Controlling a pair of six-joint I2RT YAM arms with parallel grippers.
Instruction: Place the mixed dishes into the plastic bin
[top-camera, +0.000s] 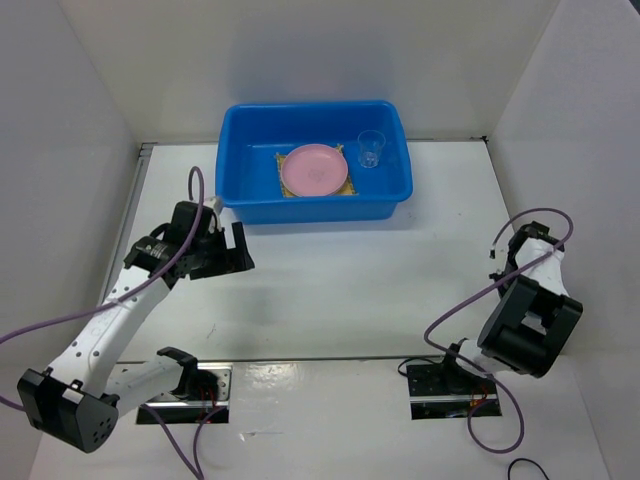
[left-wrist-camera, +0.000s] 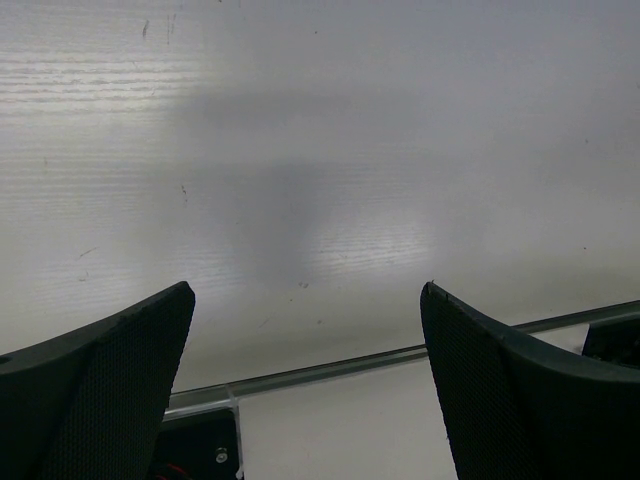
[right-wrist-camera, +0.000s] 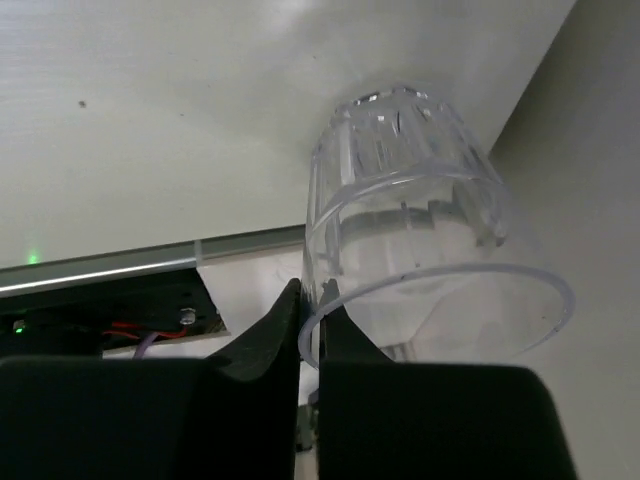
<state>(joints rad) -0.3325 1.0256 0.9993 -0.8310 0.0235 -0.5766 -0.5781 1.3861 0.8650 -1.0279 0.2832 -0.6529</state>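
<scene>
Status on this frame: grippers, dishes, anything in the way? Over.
Left gripper open, empty, by blue bin. Right gripper shut on clear cup rim. Pink plate on woven mat and second cup in bin. No obstruction seen.

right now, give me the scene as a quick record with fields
bin: blue plastic bin at the far side of the table
in bin: pink plate on woven mat, clear cup beside them
left gripper: open, empty, above bare table
right gripper: shut on the rim of a second clear cup
</scene>
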